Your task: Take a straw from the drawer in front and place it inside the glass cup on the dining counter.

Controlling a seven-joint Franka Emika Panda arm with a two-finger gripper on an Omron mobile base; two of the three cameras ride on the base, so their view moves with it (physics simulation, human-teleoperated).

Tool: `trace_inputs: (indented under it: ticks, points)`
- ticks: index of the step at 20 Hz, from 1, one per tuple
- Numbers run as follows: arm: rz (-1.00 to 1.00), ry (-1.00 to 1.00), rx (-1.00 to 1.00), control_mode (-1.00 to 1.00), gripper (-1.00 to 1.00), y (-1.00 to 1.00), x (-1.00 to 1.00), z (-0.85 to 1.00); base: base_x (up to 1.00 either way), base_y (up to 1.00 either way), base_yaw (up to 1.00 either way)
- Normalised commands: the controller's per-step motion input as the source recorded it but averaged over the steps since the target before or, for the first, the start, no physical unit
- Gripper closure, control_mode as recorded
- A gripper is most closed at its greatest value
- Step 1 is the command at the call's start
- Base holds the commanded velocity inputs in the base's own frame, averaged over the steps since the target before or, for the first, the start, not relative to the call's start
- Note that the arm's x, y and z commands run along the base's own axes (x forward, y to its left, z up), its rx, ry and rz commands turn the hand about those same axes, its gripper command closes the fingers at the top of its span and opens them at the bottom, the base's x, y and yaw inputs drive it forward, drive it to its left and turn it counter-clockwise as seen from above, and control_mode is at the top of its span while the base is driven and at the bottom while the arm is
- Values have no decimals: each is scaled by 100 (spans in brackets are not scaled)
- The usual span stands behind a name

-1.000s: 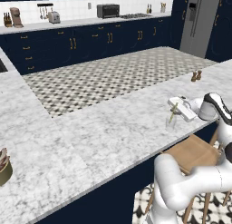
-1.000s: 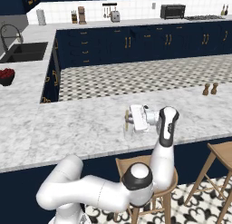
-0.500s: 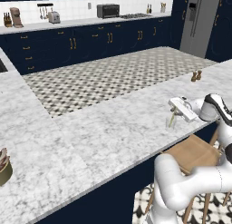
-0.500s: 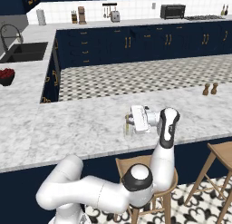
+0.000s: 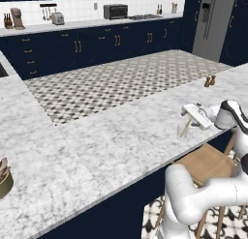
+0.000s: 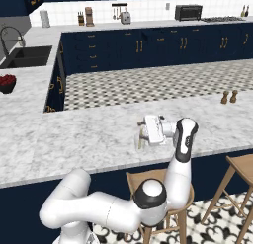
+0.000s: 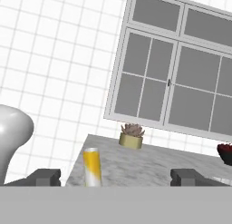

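Two dark fingertips [image 7: 45, 177] of the gripper [image 7: 115, 177] stood wide apart with nothing clamped between them. The straw [image 7: 92, 167] rose upright between them, nearer the nine o'clock tip; in the left base view it leaned inside the faint glass cup [image 5: 186, 127] on the dining counter [image 5: 121, 141]. Small brown shakers [image 5: 209, 81] sat toward one o'clock, side by side.

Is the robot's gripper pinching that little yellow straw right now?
No. In the hand view the gripper stands wide open, and the straw rises free between the fingertips, touching neither.
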Motion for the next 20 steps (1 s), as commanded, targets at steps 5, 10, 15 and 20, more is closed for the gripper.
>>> trace_inputs:
  ticks: [5, 10, 15, 20]
  points:
    - [-1, 0, 0, -100, -100, 0, -4, 46, 0, 0, 0]
    - [-5, 0, 0, -100, -100, 3, -22, 55, 0, 0, 0]
    - [-4, 0, 0, -100, -100, 28, -38, 46, 0, 0, 0]
    - [-4, 1, 0, -100, -100, 42, -35, 28, 0, 0, 0]
